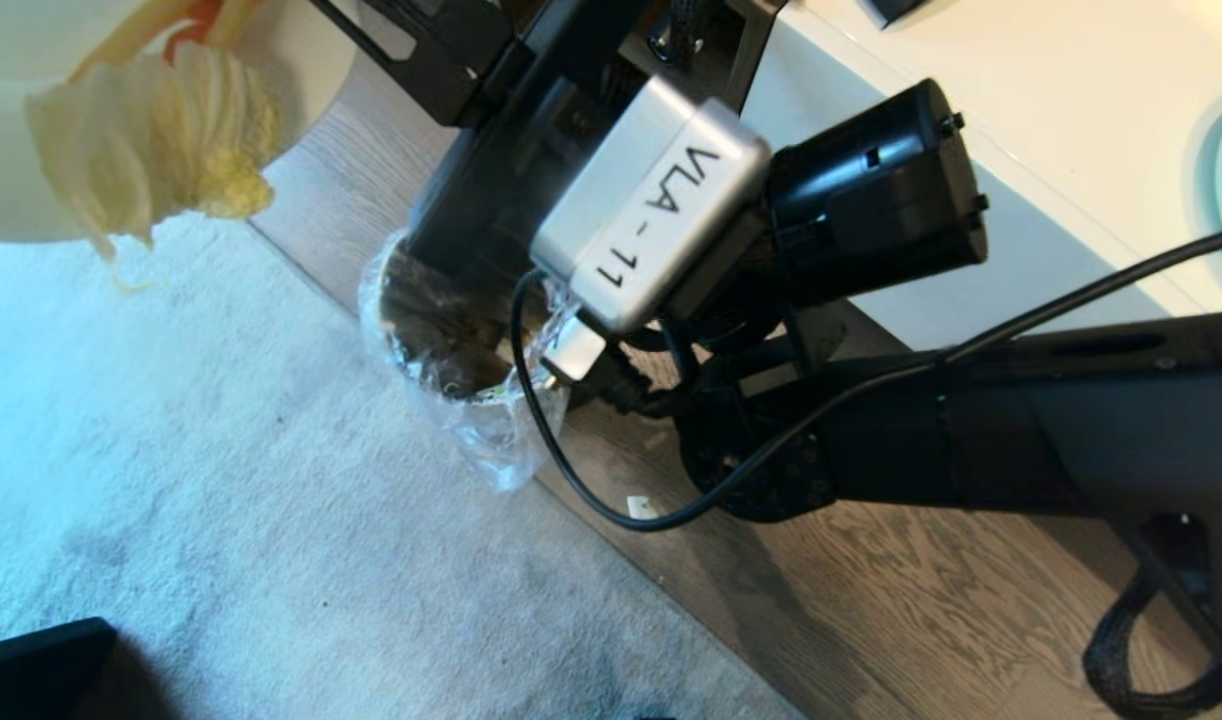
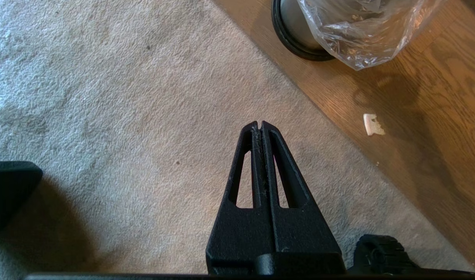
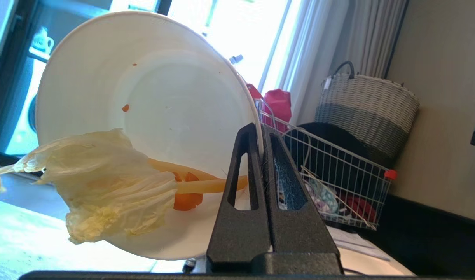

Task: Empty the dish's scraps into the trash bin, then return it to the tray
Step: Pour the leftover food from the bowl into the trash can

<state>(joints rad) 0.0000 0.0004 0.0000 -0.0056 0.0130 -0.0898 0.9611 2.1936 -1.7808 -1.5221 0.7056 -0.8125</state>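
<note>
The right pincer [image 3: 261,130], clamped on the rim of the tilted dish [image 3: 144,97], holds it beside the bin [image 1: 451,340], not above; sliding scraps [image 3: 105,182] risk landing on the carpet [image 1: 221,500].

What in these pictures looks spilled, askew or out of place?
A small white fragment lies on the wooden floor beside the trash bin, outside its bag liner. The dish, clamped by the right gripper, is tipped steeply, and scraps droop over its rim.
</note>
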